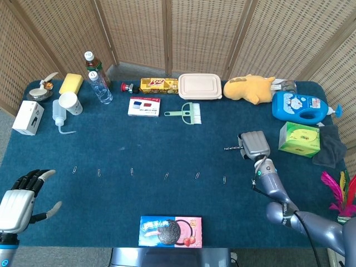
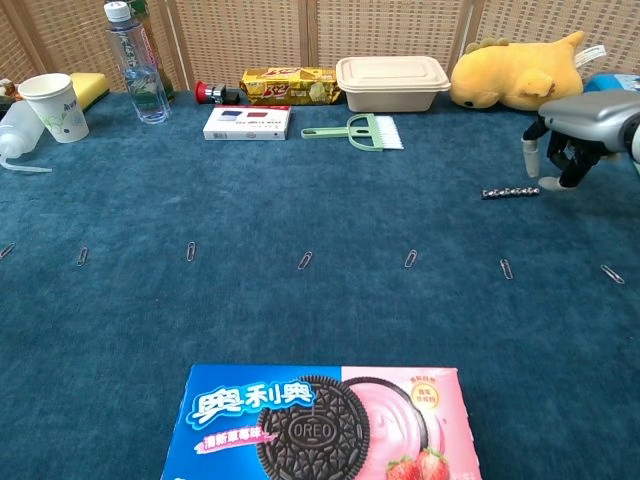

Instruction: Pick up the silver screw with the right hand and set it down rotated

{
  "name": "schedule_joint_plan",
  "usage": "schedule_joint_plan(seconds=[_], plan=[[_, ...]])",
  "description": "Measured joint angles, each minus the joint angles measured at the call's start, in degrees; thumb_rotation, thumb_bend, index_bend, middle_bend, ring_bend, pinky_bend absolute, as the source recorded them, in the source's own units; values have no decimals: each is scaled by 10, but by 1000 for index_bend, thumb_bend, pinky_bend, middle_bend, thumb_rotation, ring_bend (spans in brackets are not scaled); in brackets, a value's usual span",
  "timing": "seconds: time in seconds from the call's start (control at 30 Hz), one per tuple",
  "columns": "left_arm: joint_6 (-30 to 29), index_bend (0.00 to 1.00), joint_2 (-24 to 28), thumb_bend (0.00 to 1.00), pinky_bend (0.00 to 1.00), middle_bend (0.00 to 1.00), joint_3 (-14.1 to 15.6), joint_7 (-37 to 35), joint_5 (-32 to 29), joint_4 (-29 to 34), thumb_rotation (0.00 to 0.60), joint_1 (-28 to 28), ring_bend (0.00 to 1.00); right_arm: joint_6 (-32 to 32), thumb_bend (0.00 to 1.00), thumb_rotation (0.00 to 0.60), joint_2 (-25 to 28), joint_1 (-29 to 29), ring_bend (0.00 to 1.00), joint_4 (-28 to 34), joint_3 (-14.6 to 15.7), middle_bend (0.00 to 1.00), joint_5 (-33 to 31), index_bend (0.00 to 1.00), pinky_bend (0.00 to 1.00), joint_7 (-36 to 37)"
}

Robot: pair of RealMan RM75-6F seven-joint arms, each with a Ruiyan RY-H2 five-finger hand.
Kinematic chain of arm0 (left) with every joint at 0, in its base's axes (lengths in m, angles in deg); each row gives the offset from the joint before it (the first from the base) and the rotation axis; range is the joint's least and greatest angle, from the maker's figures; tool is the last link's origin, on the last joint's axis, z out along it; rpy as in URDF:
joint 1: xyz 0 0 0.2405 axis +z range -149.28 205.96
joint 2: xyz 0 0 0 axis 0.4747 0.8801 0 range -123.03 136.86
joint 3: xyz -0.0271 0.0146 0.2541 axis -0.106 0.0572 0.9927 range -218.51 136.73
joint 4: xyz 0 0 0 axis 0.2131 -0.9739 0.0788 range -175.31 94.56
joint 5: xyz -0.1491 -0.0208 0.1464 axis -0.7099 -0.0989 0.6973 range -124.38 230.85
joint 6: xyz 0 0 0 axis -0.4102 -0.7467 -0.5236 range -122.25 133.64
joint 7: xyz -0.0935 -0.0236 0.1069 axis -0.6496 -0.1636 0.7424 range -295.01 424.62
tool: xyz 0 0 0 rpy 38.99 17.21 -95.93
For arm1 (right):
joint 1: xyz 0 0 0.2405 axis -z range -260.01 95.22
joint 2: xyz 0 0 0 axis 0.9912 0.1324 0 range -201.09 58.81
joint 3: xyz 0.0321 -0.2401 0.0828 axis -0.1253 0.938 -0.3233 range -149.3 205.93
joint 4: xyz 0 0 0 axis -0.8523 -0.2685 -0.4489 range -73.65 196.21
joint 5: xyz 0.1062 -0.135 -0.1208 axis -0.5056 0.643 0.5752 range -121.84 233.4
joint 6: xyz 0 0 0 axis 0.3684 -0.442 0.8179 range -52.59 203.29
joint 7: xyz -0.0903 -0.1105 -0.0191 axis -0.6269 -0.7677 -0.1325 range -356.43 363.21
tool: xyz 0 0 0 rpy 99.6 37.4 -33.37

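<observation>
Lying on the blue table cloth [image 1: 167, 139] at right-centre, the silver screw [image 2: 510, 191] is stretching roughly left–right, flat on the cloth, w/ its right end just beside the right hand [image 2: 560, 150]. In the head view the screw [image 1: 232, 148] is showing as a thin rod poking out leftward from under the hand's [image 1: 254, 146] edge. The right hand is hanging palm-down over the screw's right end; its fingertips [image 2: 548, 186] are pointing down at the cloth, slightly apart, not closed on anything. Whether a fingertip is actually touching the screw can't be told.

The left hand [image 1: 22, 197] is sitting at the near-left corner, well apart from the screw, fingers spread, holding nothing.

A row of paper clips [image 2: 305, 260] is running across the cloth nearer the robot than the screw; two of them are lying near the screw's side. An Oreo box [image 2: 320, 420] is lying at the near edge, centre. Along the far edge: a lidded container [image 1: 199, 86], a yellow plush toy [image 1: 250, 88], a green brush [image 1: 186, 113] & a blue detergent bottle [image 1: 300, 107], w/ a green tissue box [image 1: 300, 139] just right of the right hand.
</observation>
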Motion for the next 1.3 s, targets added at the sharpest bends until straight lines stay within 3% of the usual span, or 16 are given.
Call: schedule_joint_plan(seconds=[0.4,1.3], plan=[[3,170,-1,389,192,201,0,-14,-8,-14,457,-1,144,1,399,600,-42,-16,893,-56,5,855,-26,488,810,-22],[-1,169,1,389,192,201,2,-7,-7,-10,459,0,143,-8,398,600,-74,-19,891,-106,3,854,-35,488,807,-17]])
